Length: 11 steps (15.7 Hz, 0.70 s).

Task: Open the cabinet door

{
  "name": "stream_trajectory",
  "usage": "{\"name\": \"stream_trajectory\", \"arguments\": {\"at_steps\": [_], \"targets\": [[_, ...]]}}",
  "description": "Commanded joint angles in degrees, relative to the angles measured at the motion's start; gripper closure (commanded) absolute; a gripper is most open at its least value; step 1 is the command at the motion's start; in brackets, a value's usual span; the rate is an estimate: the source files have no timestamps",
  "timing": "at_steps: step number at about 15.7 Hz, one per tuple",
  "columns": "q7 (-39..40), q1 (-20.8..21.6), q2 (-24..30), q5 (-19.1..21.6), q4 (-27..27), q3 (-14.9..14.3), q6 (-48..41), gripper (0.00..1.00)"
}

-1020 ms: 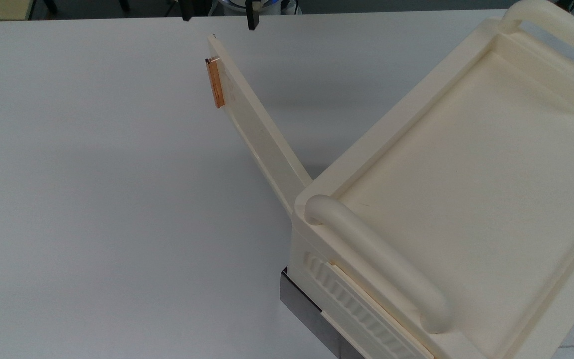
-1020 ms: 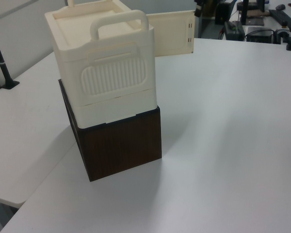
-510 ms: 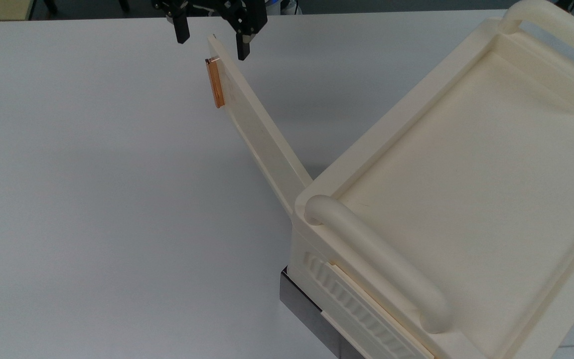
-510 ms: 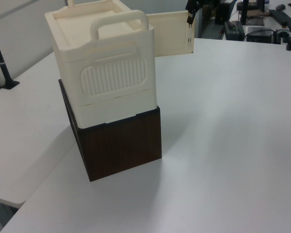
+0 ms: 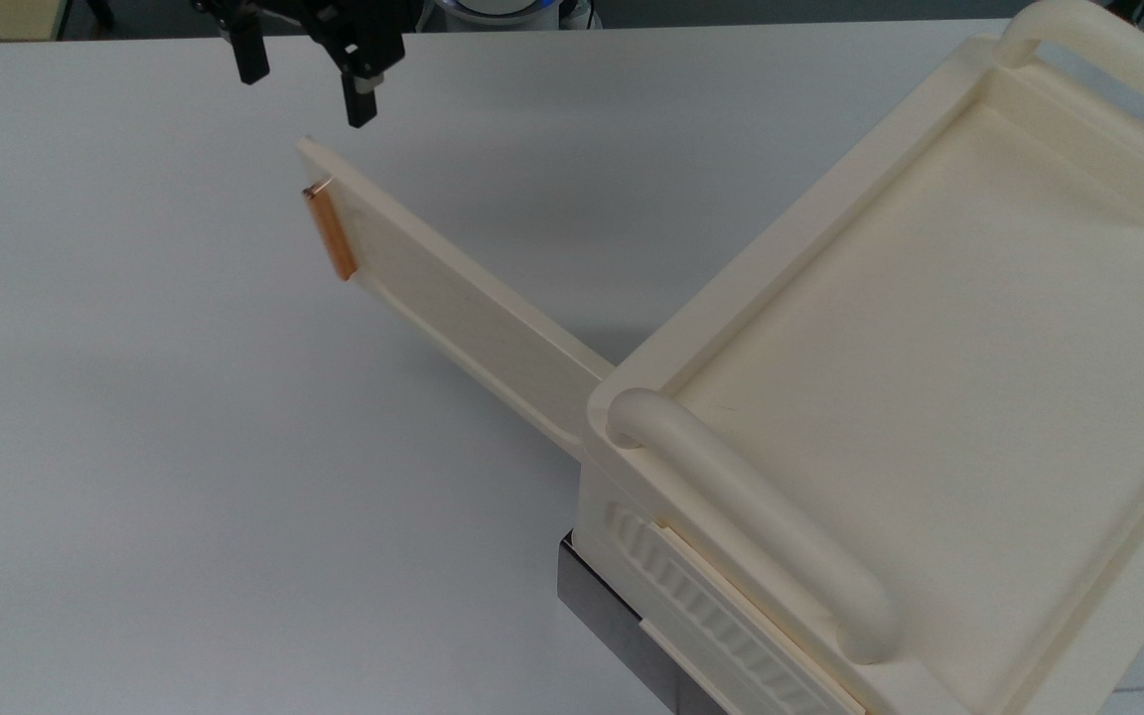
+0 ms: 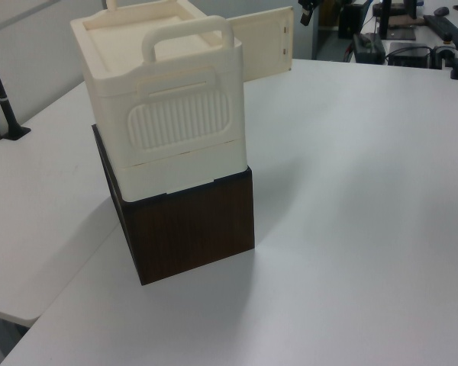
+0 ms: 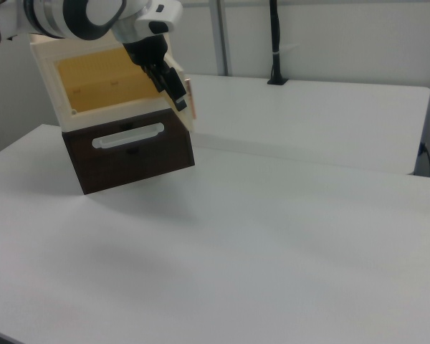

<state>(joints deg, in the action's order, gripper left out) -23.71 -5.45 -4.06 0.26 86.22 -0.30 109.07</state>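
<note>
The cream cabinet [image 5: 929, 348] fills the top view's right side, its two rounded bar handles on top. The cabinet door [image 5: 453, 308] stands swung wide out from the cabinet's corner toward the top view's upper left, with the copper-orange strip [image 5: 332, 234] at its free end. My gripper [image 5: 306, 87] hovers open just past that free end, fingers apart with nothing between them and clear of the panel. In the left view the door [image 6: 263, 42] juts out behind the cabinet [image 6: 175, 122], with the gripper [image 6: 306, 13] beside its far edge. In the right view the gripper [image 7: 170, 82] hangs before the open yellowish cabinet [image 7: 107, 82] interior.
The cabinet rests on a dark wood-look base [image 6: 195, 221] that has a white drawer handle [image 7: 127, 136]. A broad white table [image 5: 185, 447] spreads around it. A black clamp post [image 6: 4, 99] stands at the left view's left. Desks with equipment [image 6: 401, 38] lie behind.
The door has swung further open, its free end moving toward the top view's left and lower. My gripper came down, then shifted left past the door's end, staying open.
</note>
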Motion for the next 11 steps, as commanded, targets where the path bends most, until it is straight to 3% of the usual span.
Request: {"name": "stream_trajectory", "arguments": {"at_steps": [1,11], "targets": [[3.92,-0.09,1.16,-1.06,0.35,0.03,0.27,0.0],[21.66,0.7,6.17,-0.88,1.23,0.21,-16.33,0.0]]}}
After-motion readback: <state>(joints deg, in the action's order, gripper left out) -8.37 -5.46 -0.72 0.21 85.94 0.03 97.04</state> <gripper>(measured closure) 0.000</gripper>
